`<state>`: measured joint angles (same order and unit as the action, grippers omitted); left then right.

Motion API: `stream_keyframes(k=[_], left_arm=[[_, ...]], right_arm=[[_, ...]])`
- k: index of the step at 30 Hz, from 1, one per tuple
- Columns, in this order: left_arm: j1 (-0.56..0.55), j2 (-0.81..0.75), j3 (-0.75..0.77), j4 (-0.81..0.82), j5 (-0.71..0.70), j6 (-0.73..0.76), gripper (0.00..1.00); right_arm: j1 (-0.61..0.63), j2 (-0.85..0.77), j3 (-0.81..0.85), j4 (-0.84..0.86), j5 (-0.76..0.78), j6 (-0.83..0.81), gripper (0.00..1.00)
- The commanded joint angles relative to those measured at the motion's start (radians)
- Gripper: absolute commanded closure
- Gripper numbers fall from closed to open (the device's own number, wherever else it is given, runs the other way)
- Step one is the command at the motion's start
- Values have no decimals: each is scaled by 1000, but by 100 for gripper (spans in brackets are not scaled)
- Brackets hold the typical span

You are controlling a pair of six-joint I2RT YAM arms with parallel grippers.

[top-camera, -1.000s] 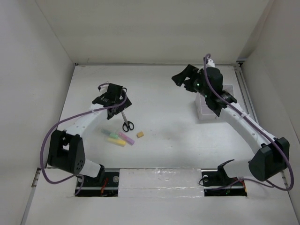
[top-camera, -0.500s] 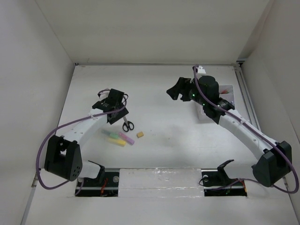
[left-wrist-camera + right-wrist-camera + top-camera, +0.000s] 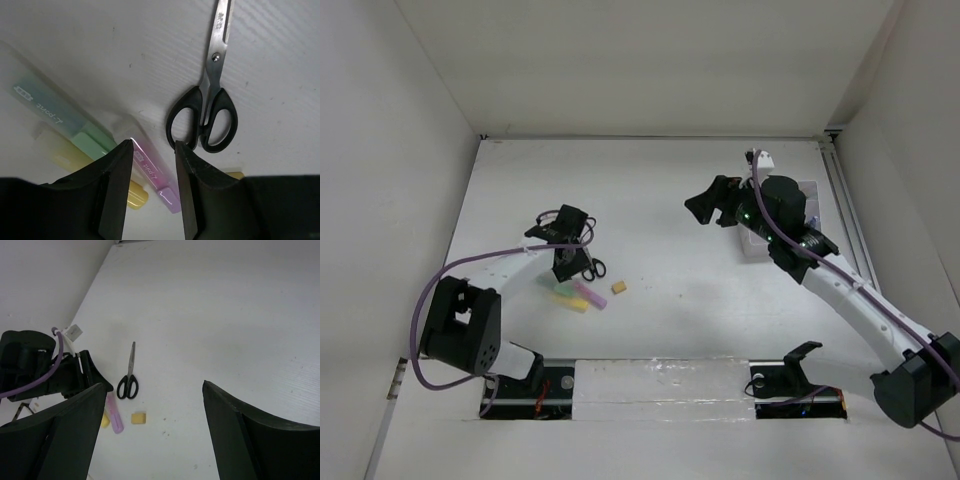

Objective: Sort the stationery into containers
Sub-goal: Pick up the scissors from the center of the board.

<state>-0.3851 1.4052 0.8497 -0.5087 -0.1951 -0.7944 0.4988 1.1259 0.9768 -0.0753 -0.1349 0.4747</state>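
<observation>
one white counter carries everything. two arms reach over it, each with one end effector.

the right end effector hangs above the counter with its two fingers spread wide and nothing between them; the right wrist view shows the scissors, the tan eraser and the pink marker on the counter beyond the gap. one white container sits right behind and under this end effector's wrist, mostly hidden by the arm, so its compartments cannot be counted.

the left end effector is low over the stationery. its two fingers stand narrowly apart, one on each side of the pink marker, which runs slantwise through the gap. whether the fingers press on the marker cannot be told.

one pair of black-handled scissors lies flat just beyond the left end effector's fingertips, blades closed and pointing away from it, handles nearest the fingers.

three markers lie side by side: the pink one between the fingers, one green marker and one yellow marker just outside the finger that is on the left in the wrist view, touching each other.

one tan eraser lies near the left end effector, on its side toward the right arm, apart from the pink marker and well apart from the right end effector.
</observation>
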Motion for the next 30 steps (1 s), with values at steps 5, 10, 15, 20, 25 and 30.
stream_keyframes(k=[5,10,15,20,25,30], left_arm=[[0,35,-43,76,36,31,65],[0,44,-43,96,45,31,65],[0,55,-21,75,19,40,65],[0,101,-30,85,19,40,67],[0,133,-40,107,19,40,68],[0,167,-40,125,19,40,77]], right_arm=[[-3,-61,-32,39,1,-15,17],[-13,-61,-32,39,1,-15,17],[-13,-61,-32,39,-9,-15,18],[-13,-61,-41,39,-9,-15,18],[-13,-70,-41,39,-9,-15,18],[-22,-71,-50,39,-9,-15,18]])
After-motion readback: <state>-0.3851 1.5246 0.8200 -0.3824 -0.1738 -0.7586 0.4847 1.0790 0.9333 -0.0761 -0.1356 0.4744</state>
